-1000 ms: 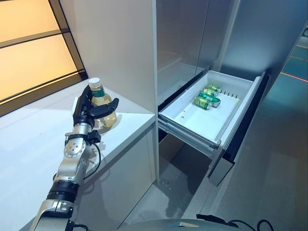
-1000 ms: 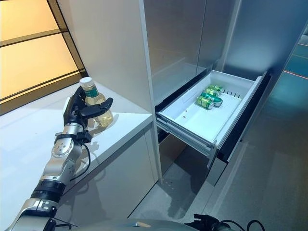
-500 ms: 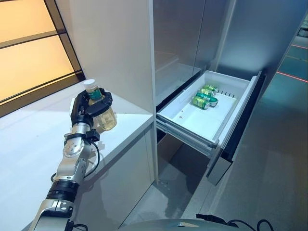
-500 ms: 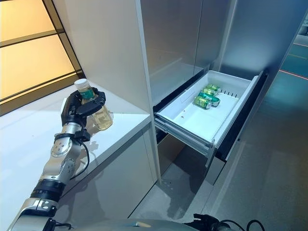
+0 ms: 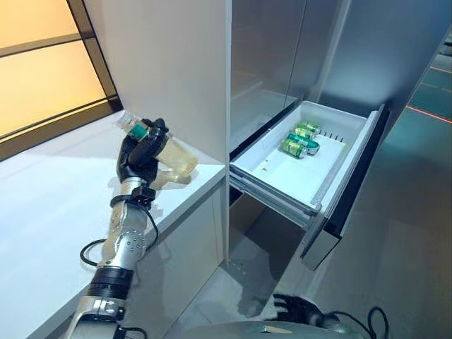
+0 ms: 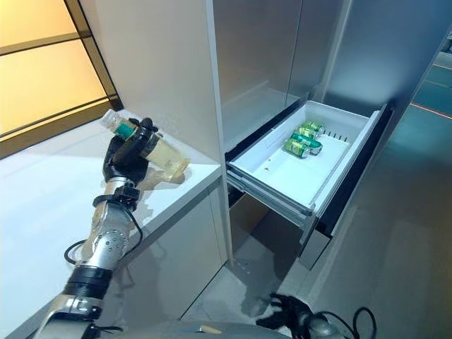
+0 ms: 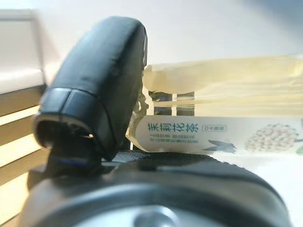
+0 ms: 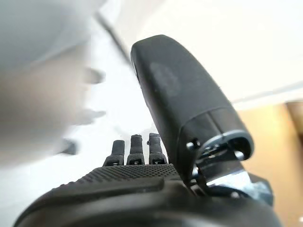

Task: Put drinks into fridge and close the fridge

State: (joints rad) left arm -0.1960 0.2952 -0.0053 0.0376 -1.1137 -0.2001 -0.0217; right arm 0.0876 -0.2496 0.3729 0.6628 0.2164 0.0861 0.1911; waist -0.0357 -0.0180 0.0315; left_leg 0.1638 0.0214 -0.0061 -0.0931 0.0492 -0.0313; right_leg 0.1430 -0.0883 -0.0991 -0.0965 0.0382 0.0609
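your left robot hand (image 5: 140,152) has its fingers and thumb curled round the bottle (image 5: 164,150) of pale tea, gripping it near the neck. the bottle is lifted clear of the white worktop (image 5: 49,191) and tipped well over — its long axis runs from the white cap at about 10 o'clock down to the base at about 4 o'clock, so the base already points toward the fridge. in the left wrist view the label and the pale body (image 7: 222,109) lie across the palm, with the thumb (image 7: 102,90) wrapped over them.

the relation that matters: the open fridge drawer (image 5: 332,185) sits at about 3 o'clock from the held bottle, well apart from it, with the tall white cabinet panel (image 5: 176,70) standing between the two. judging by that, you will have to bring the bottle out round the panel's front edge before you can lower it in.

the drawer is pulled out and mostly bare; three green cans (image 5: 299,141) lie on their sides together at its far end, leaving the near stretch free for the bottle.

your right robot hand (image 8: 142,156) shows in its own wrist view, fingers straight and holding nothing, low near the floor in the eye views — it is much farther from the bottle, though it may serve to push the drawer shut afterwards.
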